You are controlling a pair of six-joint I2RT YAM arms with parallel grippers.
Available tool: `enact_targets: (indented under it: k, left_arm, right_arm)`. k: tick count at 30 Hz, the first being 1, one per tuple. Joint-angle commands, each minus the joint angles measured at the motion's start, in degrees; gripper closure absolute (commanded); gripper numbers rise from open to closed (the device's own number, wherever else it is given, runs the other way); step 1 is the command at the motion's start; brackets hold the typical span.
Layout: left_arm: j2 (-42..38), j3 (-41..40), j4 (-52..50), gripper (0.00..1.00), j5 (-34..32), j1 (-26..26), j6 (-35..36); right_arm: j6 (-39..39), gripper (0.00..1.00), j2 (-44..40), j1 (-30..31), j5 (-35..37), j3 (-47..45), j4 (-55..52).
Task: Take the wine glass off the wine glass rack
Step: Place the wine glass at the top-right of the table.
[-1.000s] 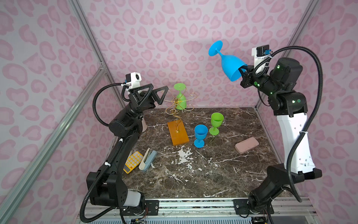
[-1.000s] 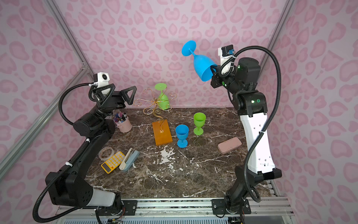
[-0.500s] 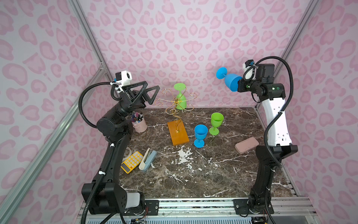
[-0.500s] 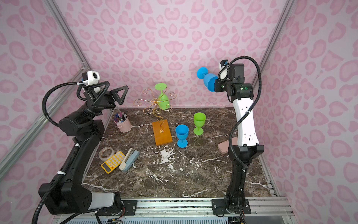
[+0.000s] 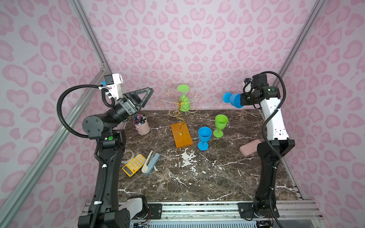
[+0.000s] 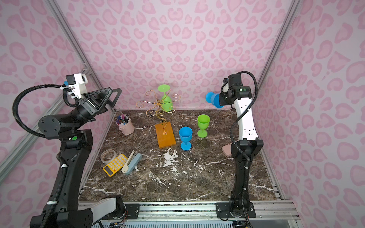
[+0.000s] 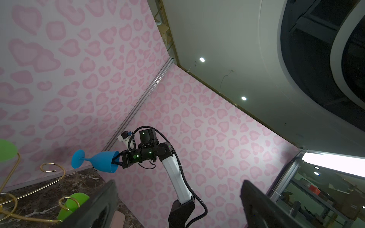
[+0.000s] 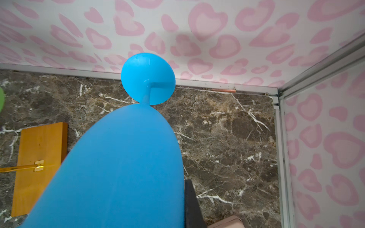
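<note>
**Item: blue wine glass, off the rack, aloft in the right pincer.**

The right pincer (image 7: 116, 160) is clamping on the mouth rim of the blue wine glass (image 5: 234, 100). It is holding the glass nearly level in the air above the back right corner of the surface (image 5: 197, 187). The foot is pointing toward the wine glass rack (image 5: 183, 140), well apart from it. Step in hand, by my reckoning: removal done, set-down pending. The next move is calling for turning the foot downward and lowering onto a bare part of the surface before letting go. The glass is looking opaque and plastic-like, with a round foot and a short stem. The left pincer (image 6: 115, 94) is standing wide apart and empty, raised beside the rack, where a green glass (image 5: 184, 102) is hanging upside down.
</note>
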Motion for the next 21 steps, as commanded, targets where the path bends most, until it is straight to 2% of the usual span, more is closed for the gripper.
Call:
enact_targets:
  k: [1, 5, 8, 15, 21]
  left_arm:
    - [-1.1, 0.7, -8.5, 0.02, 0.8, 0.6, 10.3]
    - [-2.1, -0.1, -10.2, 0.02, 0.6, 2.6, 13.1]
    - [-3.8, -3.3, -11.9, 0.02, -1.9, 4.5, 15.6]
    - [-5.0, -4.2, -17.4, 0.02, -3.1, 5.2, 20.7]
    - [-5.7, -4.8, -18.8, 0.02, -2.6, 5.3, 21.9]
  right_arm:
    - [-0.7, 1.0, 1.6, -0.2, 3.3, 0.1, -3.8]
    - [-1.3, 1.0, 2.4, 0.0, 5.8, -2.0, -5.5]
    - [-2.2, 1.0, 2.3, 0.7, 7.3, -4.2, -7.5]
    - [-3.1, 1.0, -1.4, 1.0, 13.5, -11.0, -8.6]
    - [-4.1, 1.0, -4.1, 0.7, 11.4, -17.4, -8.8]
